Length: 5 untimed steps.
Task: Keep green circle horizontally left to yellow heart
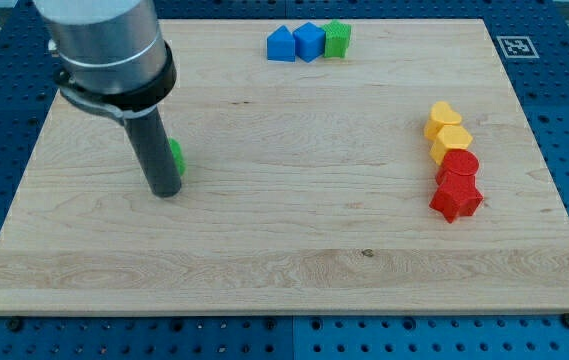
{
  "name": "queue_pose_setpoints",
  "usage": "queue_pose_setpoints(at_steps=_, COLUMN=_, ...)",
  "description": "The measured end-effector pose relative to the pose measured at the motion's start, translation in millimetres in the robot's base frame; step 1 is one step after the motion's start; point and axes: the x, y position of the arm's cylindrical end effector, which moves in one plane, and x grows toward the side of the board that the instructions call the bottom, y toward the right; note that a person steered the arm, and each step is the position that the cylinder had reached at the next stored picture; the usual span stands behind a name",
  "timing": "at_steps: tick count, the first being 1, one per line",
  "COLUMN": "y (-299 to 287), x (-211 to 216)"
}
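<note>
One wooden board [284,270] fills most of the view and carries every block. The arm enters from about 10 o'clock: a grey cylindrical housing [104,45] steps down to the dark rod, and my tip [166,192] rests on the board at roughly 9 o'clock from the board's centre. There is no gripper on this rig, so nothing opens, closes or clamps; the rod holds nothing and can only push.

At 3 o'clock of the board a column of four blocks stands touching one another. From its top: a yellow block [442,119], a second yellow block [451,141], a red block [459,166] and a red star [456,197]. Which yellow block is the heart cannot be determined at this resolution.

At 12 o'clock, near the board's far edge, a row of three touches: a blue block [281,44], a blue cube [309,41] and a green block [337,38].

The green circle [176,158] is the smallest visible item, mostly hidden behind the rod. It lies just at 1 o'clock of my tip, apparently in contact with the rod.

Judgement: the green circle already lies well to the 9 o'clock side of both yellow blocks and slightly lower than them in the view. A short nudge toward 12 o'clock would likely level the pair.
</note>
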Motion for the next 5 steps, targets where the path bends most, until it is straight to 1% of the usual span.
queue_pose_setpoints(at_steps=1, y=0.1, x=-12.9)
queue_pose_setpoints(at_steps=2, y=0.1, x=-17.1)
queue_pose_setpoints(at_steps=4, y=-18.0, x=-26.1)
queue_pose_setpoints(at_steps=5, y=-18.0, x=-44.8)
